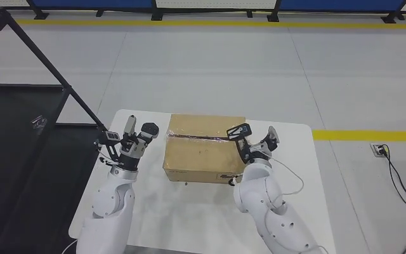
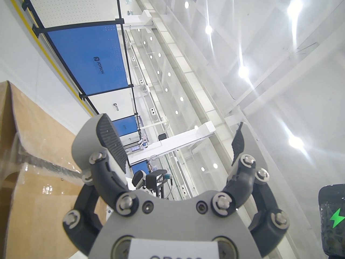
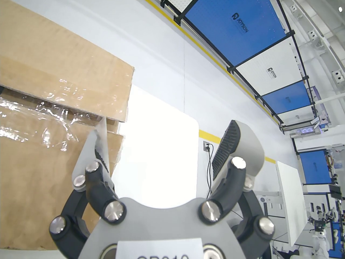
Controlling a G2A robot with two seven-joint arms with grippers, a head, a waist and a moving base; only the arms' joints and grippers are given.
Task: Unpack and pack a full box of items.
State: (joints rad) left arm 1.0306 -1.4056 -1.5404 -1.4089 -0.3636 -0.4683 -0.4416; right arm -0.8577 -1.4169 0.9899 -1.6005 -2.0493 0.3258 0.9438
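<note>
A plain brown cardboard box [image 1: 204, 147], crossed by clear, glossy tape [image 3: 40, 119], was pictured on a white table [image 1: 298, 184]. The left gripper [image 2: 172, 136] and right gripper [image 3: 164, 146] were seen in light grey with black links, their pads [image 2: 110, 141] black and finely ribbed. The pale grey floor [image 1: 209, 63] was marked by a yellow line [image 1: 355, 134], and blue and white dotted panels [image 3: 237, 20] were shown behind.

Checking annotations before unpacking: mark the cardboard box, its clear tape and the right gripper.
cardboard box [image 1: 203, 159], top view, nearer top flap.
clear tape [image 3: 40, 114], right wrist view, crinkled strip over the flap seam.
right gripper [image 3: 163, 136], right wrist view, midway between fingertips.
</note>
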